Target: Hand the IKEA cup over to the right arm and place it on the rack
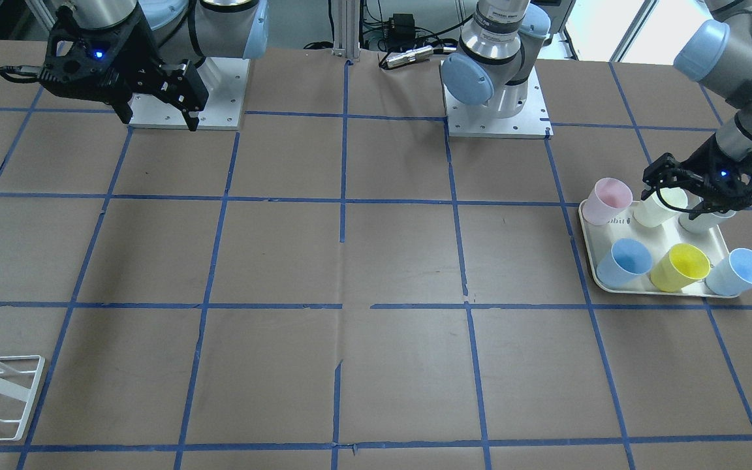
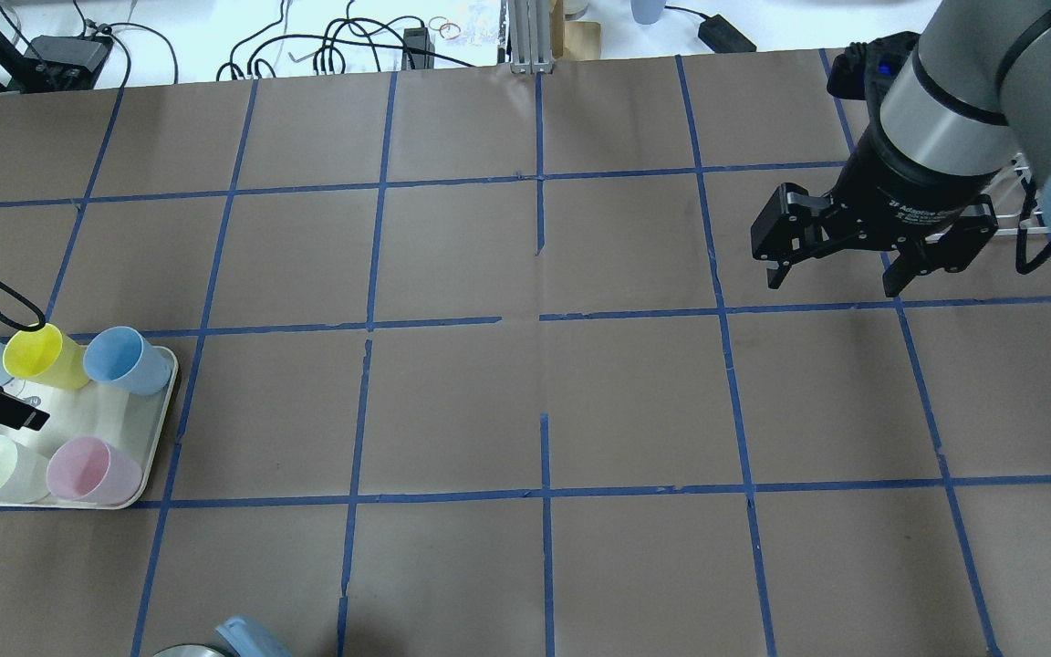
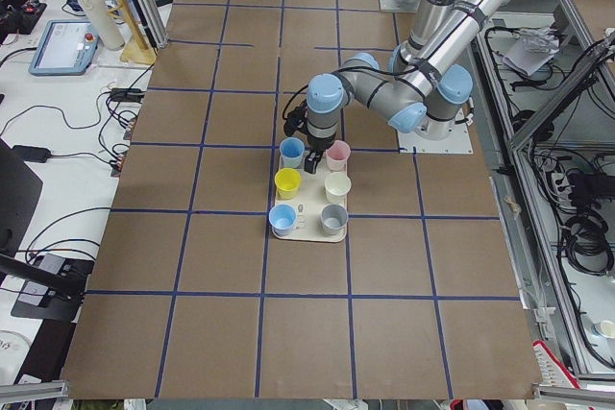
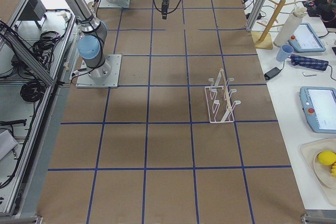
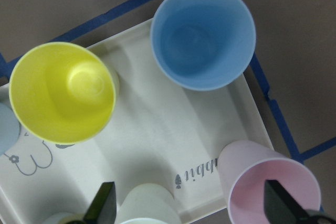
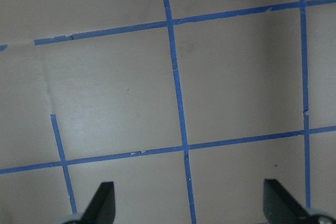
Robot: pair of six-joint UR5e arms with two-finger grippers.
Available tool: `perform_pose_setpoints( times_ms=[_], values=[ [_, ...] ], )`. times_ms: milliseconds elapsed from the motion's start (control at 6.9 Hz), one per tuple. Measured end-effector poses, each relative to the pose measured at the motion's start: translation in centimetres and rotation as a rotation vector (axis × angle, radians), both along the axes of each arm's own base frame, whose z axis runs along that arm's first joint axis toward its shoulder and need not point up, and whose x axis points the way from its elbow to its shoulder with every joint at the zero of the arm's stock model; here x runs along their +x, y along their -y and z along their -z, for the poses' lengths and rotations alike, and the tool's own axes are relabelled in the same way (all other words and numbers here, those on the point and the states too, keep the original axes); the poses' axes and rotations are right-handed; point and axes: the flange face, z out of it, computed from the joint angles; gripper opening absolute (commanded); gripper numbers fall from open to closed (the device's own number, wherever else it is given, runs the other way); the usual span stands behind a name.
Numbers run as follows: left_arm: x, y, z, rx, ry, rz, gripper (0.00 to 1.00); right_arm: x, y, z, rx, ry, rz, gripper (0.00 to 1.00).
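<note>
Left tool (image 5: 191, 205): fingers parted, held over the cream plastic tray (image 5: 157, 124).
Cup: the pale cream tapered plastic tumbler (image 5: 146, 203) is seen upright on that tray, just below, between the fingers.
Right tool (image 2: 840, 266): fingers parted, nothing held, well apart above the brown bench (image 2: 635, 401).
Rack: the white wire-frame rack (image 4: 220, 100) is set beyond it.

Six cups (image 1: 679, 266) on one tray (image 1: 642, 236), one rack (image 4: 220, 100), two arms (image 3: 384, 93).

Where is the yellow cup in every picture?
Front-facing: yellow cup at right, middle of the near row on the cream tray.
Overhead: far left, middle of the tray's far row.
Exterior left: centre, on the tray's left side.
Exterior right: not in it.
Left wrist: at left.
Right wrist: not in it.
Shared landmark: the cream tray.
</note>
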Motion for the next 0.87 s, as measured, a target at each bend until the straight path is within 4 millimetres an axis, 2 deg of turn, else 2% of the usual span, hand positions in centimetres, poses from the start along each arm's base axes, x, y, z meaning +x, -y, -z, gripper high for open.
perform_pose_setpoints(
  times_ms=[290,580,870],
  values=[
    [2.9,-0.3,0.1,-0.004,0.003,0.047,1.0,0.3,0.5,-0.3,-0.012,0.027,-0.007,1.0],
    [5.9,-1.4,1.6,0.006,-0.023,0.066,1.0,1.5,0.6,-0.4,-0.016,0.145,-0.012,1.0],
    [7.0,-1.6,3.0,0.015,-0.039,0.132,1.0,3.0,0.7,-0.6,-0.015,0.317,-0.008,1.0]
  ],
)
